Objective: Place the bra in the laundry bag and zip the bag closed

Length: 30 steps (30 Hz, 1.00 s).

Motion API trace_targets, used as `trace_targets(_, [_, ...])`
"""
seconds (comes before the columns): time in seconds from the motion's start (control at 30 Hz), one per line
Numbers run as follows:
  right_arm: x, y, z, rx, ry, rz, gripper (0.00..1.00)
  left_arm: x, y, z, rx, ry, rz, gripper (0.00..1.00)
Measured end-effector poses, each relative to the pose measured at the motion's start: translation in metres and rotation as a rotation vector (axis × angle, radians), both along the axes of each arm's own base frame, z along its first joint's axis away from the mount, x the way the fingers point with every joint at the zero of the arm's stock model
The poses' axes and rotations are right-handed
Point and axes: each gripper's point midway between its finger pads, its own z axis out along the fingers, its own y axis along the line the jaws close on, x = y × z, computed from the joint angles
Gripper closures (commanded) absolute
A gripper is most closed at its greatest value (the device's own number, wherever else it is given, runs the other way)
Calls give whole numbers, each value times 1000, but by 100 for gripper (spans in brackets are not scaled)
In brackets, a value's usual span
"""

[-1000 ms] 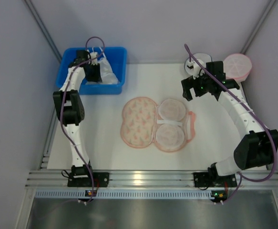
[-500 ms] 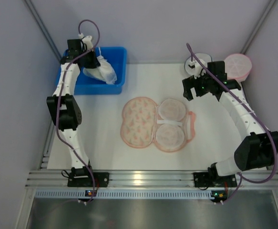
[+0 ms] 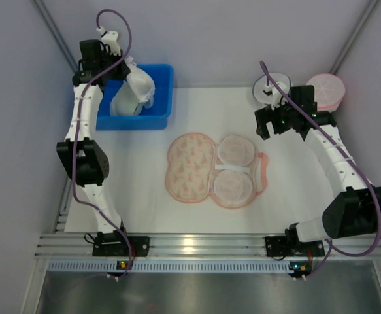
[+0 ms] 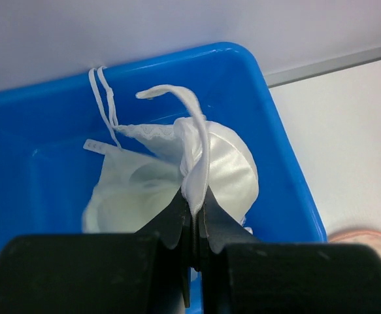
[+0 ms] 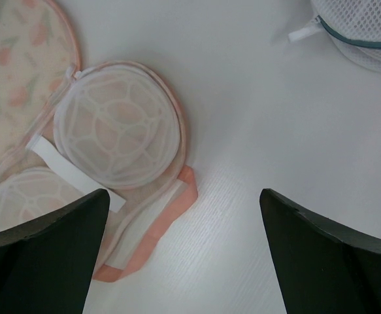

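White table point(image 3: 144, 209) | left end effector point(image 4: 193, 209) clamps bra point(image 4: 232, 167) over blue bin point(image 4: 46, 170) | right end effector point(image 5: 183, 196) spread wide

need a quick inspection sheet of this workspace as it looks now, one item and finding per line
surface: white table, nothing spilled that I can see
job's things: bra hangs from the left gripper, its lower part inside the blue bin; laundry bag lies unzipped and open flat mid-table, mesh lining up, nothing in it
clutter: white mesh pouch and pink mesh pouch at the far right
grippers: left gripper shut on the bra's fabric; right gripper open, holding nothing, above the bag's right edge
cables: purple cables run along both arms, no snag seen
surroundings: grey walls, metal rail at the near edge
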Motion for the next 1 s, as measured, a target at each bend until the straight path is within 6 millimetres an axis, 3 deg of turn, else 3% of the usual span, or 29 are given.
trace_targets(0.17, [-2, -1, -2, -6, 9, 8, 1, 7, 0, -18, -5, 29, 2, 100])
trace_targets(0.37, [-4, 0, -8, -2, 27, 12, 1, 26, -16, -90, -54, 147, -68, 97])
trace_targets(0.43, [-4, 1, -15, -1, 47, 13, 0, 30, -22, -118, -48, 193, -77, 73])
trace_targets(0.47, [-3, 2, -18, 0, 58, 14, 1, 32, -29, -132, -37, 214, -83, 43])
trace_targets(0.57, [-2, 3, -26, 4, 81, 15, 1, 31, -50, -151, -24, 252, -101, 16])
trace_targets(0.67, [-2, 3, -27, 7, 88, 15, 1, 29, -66, -153, 1, 258, -104, 15])
trace_targets(0.73, [-2, 4, -27, 9, 88, 15, 1, 30, -64, -149, 20, 248, -90, 16])
trace_targets(0.83, [-4, 4, -30, 8, 97, 16, 1, 30, -38, -140, 39, 237, -29, 18])
trace_targets(0.9, [-6, 3, -33, 8, 105, 16, 0, 30, -5, -132, 42, 227, 36, 18])
trace_targets(1.0, [-8, 3, -36, 8, 112, 17, 1, 27, 60, -121, 40, 214, 159, 17])
